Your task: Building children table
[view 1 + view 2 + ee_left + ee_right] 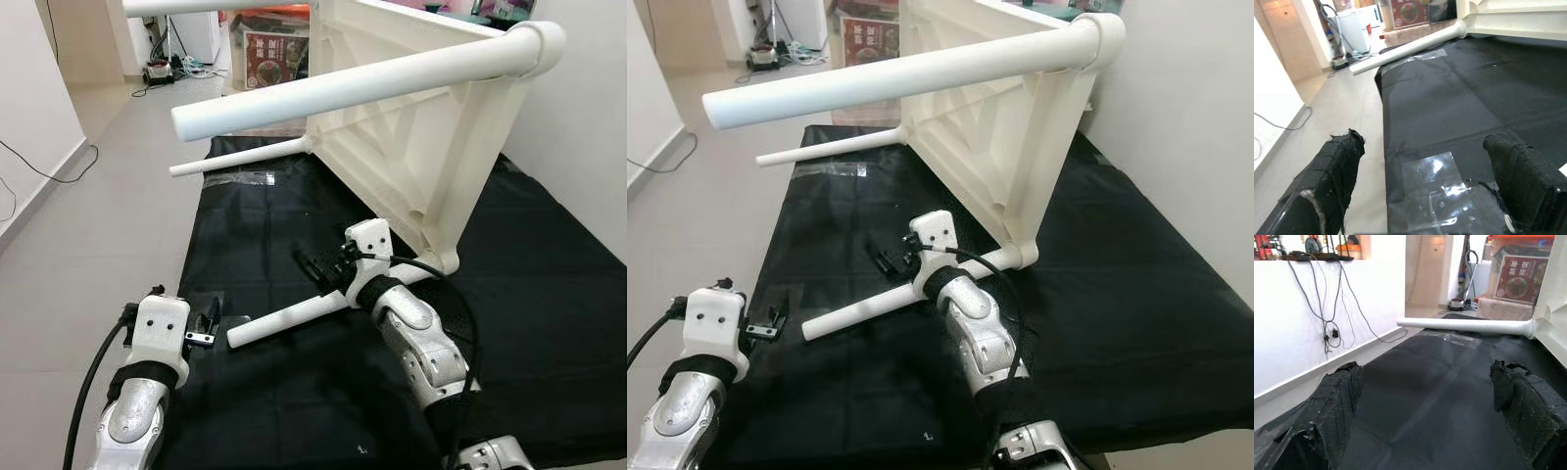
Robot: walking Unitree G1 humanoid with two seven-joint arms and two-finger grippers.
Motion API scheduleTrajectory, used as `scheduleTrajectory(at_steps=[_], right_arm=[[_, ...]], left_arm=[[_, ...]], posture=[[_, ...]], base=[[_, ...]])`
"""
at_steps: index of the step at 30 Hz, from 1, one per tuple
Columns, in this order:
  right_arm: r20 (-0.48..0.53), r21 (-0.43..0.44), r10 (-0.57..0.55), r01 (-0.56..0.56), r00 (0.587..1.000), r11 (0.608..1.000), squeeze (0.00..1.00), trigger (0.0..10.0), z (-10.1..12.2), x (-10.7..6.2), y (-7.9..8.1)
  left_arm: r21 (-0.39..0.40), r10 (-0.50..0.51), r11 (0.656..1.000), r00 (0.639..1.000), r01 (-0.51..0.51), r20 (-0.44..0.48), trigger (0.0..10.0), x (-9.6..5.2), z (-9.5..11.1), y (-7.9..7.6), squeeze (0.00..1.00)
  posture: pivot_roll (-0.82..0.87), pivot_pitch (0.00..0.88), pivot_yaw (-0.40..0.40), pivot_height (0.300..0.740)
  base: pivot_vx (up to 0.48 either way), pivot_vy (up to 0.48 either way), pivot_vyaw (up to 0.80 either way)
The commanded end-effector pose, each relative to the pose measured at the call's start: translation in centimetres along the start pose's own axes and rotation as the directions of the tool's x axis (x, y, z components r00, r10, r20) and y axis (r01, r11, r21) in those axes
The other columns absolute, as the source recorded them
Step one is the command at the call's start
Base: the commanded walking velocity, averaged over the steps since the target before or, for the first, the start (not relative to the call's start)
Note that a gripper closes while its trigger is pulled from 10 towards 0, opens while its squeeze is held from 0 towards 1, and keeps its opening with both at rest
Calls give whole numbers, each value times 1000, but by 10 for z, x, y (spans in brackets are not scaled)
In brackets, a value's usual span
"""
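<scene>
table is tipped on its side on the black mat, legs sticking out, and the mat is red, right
Not quite. The table does lie on its side with its legs sticking out toward the robot, but the mat is black, not red, as the left eye view shows.

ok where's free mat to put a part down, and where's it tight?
Free: the mat right of the right gripper, out to its right edge, and the stretch between the far leg and the near leg. Tight: around the near leg's socket, with the right gripper above that leg and the table frame overhead. The left gripper sits at the mat's left edge.
</scene>
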State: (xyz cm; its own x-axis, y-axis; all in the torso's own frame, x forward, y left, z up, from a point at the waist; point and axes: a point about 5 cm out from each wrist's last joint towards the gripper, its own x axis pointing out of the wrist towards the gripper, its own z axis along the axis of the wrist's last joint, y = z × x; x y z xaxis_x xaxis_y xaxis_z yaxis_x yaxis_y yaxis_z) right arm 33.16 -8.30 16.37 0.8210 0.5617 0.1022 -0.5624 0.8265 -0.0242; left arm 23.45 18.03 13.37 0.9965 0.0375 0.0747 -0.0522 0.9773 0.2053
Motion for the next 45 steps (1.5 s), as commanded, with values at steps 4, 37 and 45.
scheduleTrajectory(at_steps=[4, 37, 45], right_arm=[[10, -3, -24, 24, 1000, 1000, 0, 10000, 4, -2, -6], [-20, -35, 142, -142, 990, 989, 0, 10000, 11, -30, -34], [-53, -34, 108, -110, 993, 993, 0, 10000, 6, -32, -42]], left_arm=[[-5, -7, 1000, 1000, 7, 4, 10000, -1, 0, -5, 0], [-44, 26, 999, 999, -25, 25, 10000, 7, 1, -4, 0], [-48, 47, 998, 999, -46, 14, 10000, 5, -2, -1, 0]], posture=[[54, 0, -68, 740], [45, 0, -59, 740], [41, 0, -62, 740]], base=[[0, -120, 0], [0, -192, 0], [0, 0, 0]])
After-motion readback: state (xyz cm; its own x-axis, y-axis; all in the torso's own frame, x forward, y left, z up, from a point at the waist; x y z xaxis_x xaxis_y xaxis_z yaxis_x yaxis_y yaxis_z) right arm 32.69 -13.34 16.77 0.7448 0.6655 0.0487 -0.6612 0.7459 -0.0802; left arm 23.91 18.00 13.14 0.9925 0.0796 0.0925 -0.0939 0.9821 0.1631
